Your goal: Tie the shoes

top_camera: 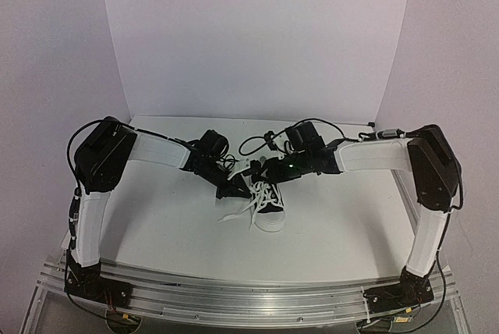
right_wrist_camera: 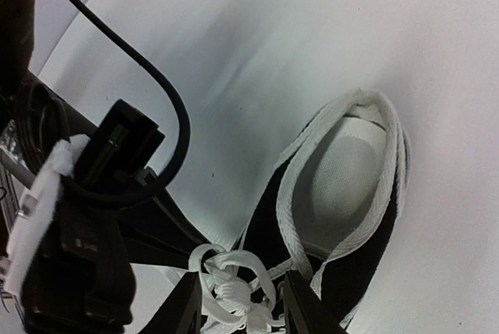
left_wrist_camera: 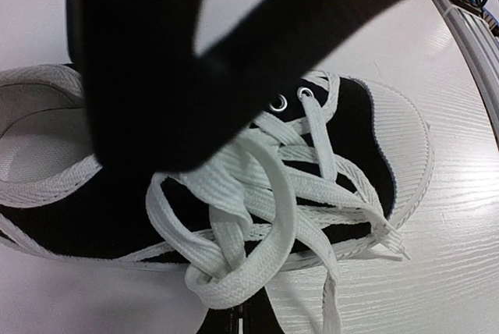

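The black sneaker (top_camera: 270, 207) lies mid-table, white toe cap toward the arms. In the left wrist view the shoe (left_wrist_camera: 351, 139) fills the frame, its white laces (left_wrist_camera: 265, 217) bunched in loose loops over the tongue. My left gripper (left_wrist_camera: 238, 314) is shut on a lace loop at the shoe's left side (top_camera: 234, 189). My right gripper (right_wrist_camera: 243, 307) is open, its fingers (right_wrist_camera: 189, 303) astride the knotted lace loops (right_wrist_camera: 234, 271) over the shoe's tongue. The right gripper shows in the top view (top_camera: 265, 172) and as a blurred black mass in the left wrist view (left_wrist_camera: 156, 61).
A white table (top_camera: 171, 225) is backed by white walls. An aluminium rail (top_camera: 249, 303) runs along the near edge. A black cable (right_wrist_camera: 168, 100) hangs by the left arm's wrist. Loose lace ends (top_camera: 234, 213) trail on the table left of the toe.
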`<state>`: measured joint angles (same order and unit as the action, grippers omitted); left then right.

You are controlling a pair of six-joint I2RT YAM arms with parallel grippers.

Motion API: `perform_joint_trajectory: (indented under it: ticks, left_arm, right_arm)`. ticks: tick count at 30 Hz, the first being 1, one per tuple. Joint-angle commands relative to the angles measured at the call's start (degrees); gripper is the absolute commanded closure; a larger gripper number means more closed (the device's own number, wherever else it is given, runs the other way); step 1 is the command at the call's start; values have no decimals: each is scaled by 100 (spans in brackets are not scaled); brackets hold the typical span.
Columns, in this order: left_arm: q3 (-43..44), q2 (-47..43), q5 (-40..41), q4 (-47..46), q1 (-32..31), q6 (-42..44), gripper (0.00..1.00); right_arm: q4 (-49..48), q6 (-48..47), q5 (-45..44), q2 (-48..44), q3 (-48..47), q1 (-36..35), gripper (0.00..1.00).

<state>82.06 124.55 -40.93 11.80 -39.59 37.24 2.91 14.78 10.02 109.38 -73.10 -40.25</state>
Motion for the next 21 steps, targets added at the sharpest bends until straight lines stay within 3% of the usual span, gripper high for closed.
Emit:
perform_joint_trajectory:
  ticks: [1, 21]
  left_arm:
    - [36, -286, -170, -283, -49, -103, 100]
    - [56, -274, -147, -232, -48, -38, 100]
  right_arm:
    - [2, 52, 264, 205, -147, -57, 62]
    - [19, -18, 5, 369, -215, -158, 86]
